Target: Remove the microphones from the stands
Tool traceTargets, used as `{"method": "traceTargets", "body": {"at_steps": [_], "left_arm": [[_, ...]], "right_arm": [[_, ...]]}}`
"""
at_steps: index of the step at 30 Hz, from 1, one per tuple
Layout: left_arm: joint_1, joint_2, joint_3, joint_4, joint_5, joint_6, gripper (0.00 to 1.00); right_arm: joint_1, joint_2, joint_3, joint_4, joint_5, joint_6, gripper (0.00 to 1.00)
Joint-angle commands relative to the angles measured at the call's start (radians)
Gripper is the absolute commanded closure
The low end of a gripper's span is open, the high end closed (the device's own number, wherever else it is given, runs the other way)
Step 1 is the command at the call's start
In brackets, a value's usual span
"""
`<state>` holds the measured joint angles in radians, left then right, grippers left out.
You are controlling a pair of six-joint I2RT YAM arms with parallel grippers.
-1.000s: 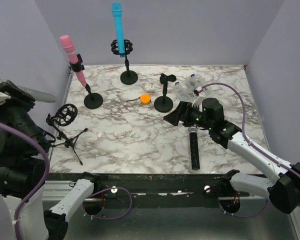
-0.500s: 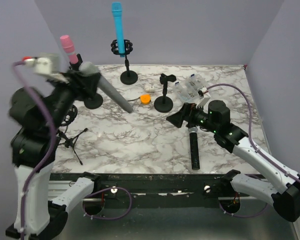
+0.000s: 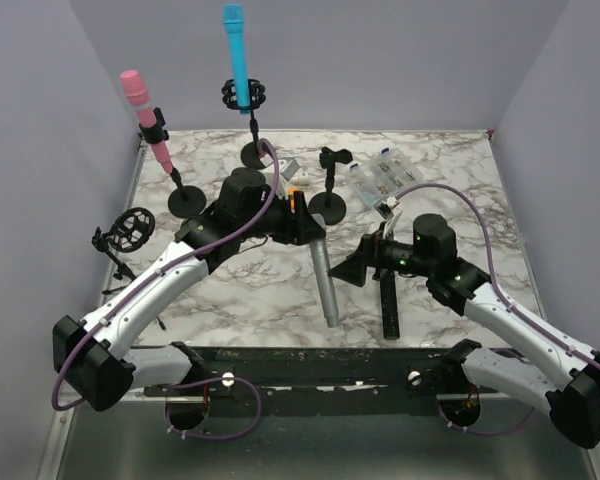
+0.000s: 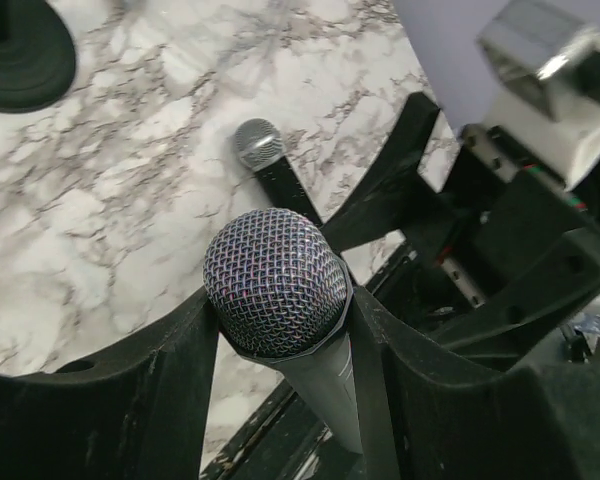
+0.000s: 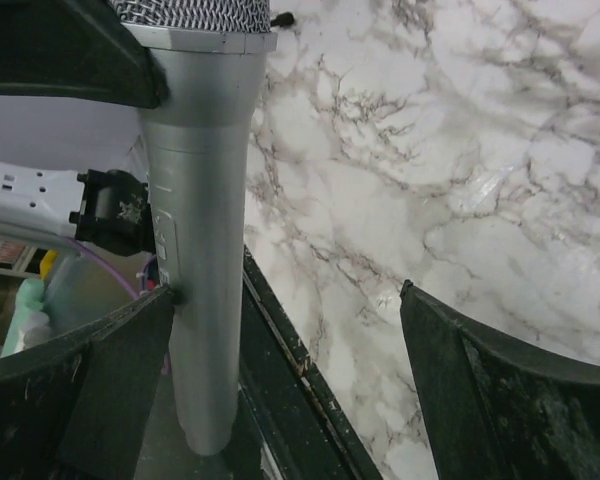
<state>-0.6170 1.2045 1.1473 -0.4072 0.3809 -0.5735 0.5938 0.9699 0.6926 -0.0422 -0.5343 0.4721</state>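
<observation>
Silver microphone (image 3: 325, 280) is off any stand, clenched just under its mesh head by the left gripper (image 3: 305, 225) and slanting down over the marble table (image 3: 230, 285), tail toward the near edge; any marking on its barrel is too blurred to read. The right gripper (image 3: 352, 268) sits just beside that barrel with its jaws spread wide and nothing in them; a black microphone (image 3: 388, 300) lies flat on the table near it. Farther back, a pink microphone (image 3: 145, 115) and a blue microphone (image 3: 237, 55) stand clipped in their stands.
</observation>
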Motion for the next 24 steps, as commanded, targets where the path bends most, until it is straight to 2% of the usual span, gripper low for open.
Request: {"method": "traceTargets", "body": {"at_steps": [1,3,8,10,16,24], "left_arm": [[-0.065,0.058,-0.050,0.197,0.024,-0.116,1.00],[-0.087,0.093,-0.043,0.190,-0.023,-0.116,1.00],[-0.122,0.249,0.036,0.067,-0.158,-0.141,1.00],[-0.146,0.320,0.049,0.077,-0.159,-0.170,1.00],[-0.207,0.544,0.141,0.091,-0.193,-0.202,1.00],[-0.213,0.722,0.245,0.096,-0.205,-0.241,1.00]], "right_arm": [[0.012,0.019,-0.083,0.135,-0.083,0.103,0.08],[0.012,0.025,-0.087,0.095,-0.042,0.110,0.13],[0.012,-0.087,0.034,-0.327,0.543,0.175,0.07],[0.013,-0.171,0.055,-0.381,0.656,0.193,0.04],[0.012,-0.415,0.074,-0.414,0.740,0.219,0.03],[0.012,-0.484,0.099,-0.493,0.783,0.219,0.03]]}}
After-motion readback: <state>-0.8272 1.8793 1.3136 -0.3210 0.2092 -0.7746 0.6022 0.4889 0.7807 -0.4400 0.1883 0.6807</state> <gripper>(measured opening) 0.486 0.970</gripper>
